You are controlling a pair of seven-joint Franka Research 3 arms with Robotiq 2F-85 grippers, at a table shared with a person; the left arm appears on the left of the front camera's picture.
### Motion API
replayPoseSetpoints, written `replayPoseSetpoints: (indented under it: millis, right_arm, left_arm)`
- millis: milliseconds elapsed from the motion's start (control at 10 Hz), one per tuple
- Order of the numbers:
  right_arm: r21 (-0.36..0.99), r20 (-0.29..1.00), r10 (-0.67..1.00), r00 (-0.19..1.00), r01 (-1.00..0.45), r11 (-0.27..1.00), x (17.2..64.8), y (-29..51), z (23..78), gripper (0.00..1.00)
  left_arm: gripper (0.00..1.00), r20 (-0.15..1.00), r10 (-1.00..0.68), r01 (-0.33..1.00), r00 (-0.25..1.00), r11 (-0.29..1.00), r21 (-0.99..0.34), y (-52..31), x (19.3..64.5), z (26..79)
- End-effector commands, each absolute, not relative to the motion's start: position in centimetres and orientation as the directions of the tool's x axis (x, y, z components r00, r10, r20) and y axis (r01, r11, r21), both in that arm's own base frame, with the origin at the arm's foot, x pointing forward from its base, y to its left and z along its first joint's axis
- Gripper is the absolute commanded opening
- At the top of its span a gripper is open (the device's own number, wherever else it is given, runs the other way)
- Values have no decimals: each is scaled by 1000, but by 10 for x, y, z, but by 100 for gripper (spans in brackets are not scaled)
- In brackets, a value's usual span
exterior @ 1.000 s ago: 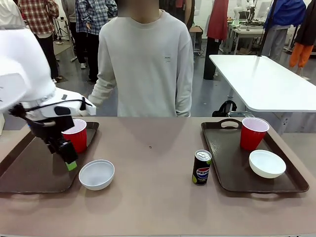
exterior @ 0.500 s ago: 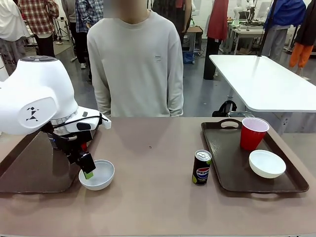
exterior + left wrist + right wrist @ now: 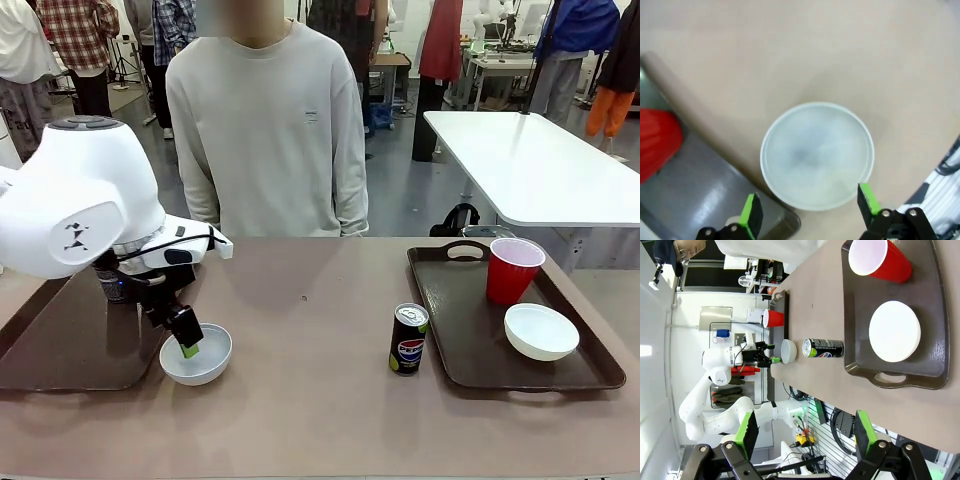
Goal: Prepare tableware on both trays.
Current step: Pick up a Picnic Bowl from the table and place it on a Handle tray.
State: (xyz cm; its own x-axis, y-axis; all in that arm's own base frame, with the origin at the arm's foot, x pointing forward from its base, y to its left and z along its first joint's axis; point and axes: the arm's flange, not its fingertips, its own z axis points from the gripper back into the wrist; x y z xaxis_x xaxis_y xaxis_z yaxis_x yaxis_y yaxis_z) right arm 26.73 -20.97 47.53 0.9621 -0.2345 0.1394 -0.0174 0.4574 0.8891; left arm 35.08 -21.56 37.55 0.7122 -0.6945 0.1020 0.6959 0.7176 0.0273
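Observation:
A small white bowl [image 3: 197, 357] sits on the table just off the right edge of the left tray [image 3: 50, 345]. My left gripper [image 3: 188, 340] hangs open right over it. In the left wrist view its green pads [image 3: 751, 220] stand on either side of the bowl [image 3: 817, 155], with a red cup [image 3: 655, 142] on the tray [image 3: 705, 192] beside it. The right tray [image 3: 470, 345] holds a red cup [image 3: 512, 270] and a white bowl [image 3: 541, 331]. A Pepsi can [image 3: 408, 339] stands on the table left of that tray. My right gripper [image 3: 805, 432] is open, raised off to the side of the right tray [image 3: 936, 315].
A person in a light grey sweater [image 3: 270, 130] stands at the far edge of the table, arms down. The brown tabletop [image 3: 310, 300] lies bare between the trays but for the bowl and the can. My bulky left arm [image 3: 75, 200] hides much of the left tray in the front view.
My left arm has swung right, from beside the red cup on the left tray to over the white bowl. The person has shifted slightly left.

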Motion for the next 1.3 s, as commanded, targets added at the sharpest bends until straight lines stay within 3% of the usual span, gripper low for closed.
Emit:
replayPoseSetpoints:
  millis: [0, 300, 400, 500, 600, 700, 800, 900, 1000, 1100, 1200]
  right_arm:
    - [886, 143, -219, 965, -26, 463, 264, -210, 475, 100]
    - [886, 143, -219, 965, -26, 463, 264, -210, 475, 100]
    - [886, 143, -219, 965, -26, 463, 264, -210, 475, 100]
    - [886, 143, -219, 965, -26, 463, 264, -210, 475, 100]
    - [886, 143, -219, 965, -26, 463, 264, -210, 475, 100]
    - [886, 143, -219, 965, -26, 463, 264, -210, 475, 100]
    - [886, 143, -219, 965, -26, 463, 264, -210, 475, 100]
    - [886, 143, -219, 965, -26, 463, 264, -210, 475, 100]
    - [886, 143, -219, 965, -26, 463, 264, -210, 475, 100]
    - [886, 143, -219, 965, -26, 463, 264, -210, 475, 100]
    - [886, 143, -219, 965, -26, 463, 264, -210, 475, 100]
  left_arm:
    - [100, 112, -694, 691, 712, 720, 64, -234, 376, 362]
    - [100, 106, -682, 680, 723, 731, 58, -230, 396, 353]
    - [84, 129, -681, 679, 721, 731, 64, -230, 398, 350]
    - [83, 138, -677, 674, 723, 735, 74, -228, 400, 351]
    - [67, 140, -675, 670, 725, 737, 86, -226, 404, 350]
    - [67, 131, -669, 665, 731, 743, 80, -223, 405, 348]
    - [51, 119, -666, 662, 736, 746, 79, -222, 405, 344]
    - [52, 104, -668, 664, 737, 744, 79, -222, 406, 340]
    - [39, 87, -668, 664, 739, 744, 80, -220, 405, 340]
    - [56, 76, -664, 660, 744, 747, 79, -220, 407, 338]
    - [30, 62, -656, 652, 752, 754, 80, -219, 407, 338]
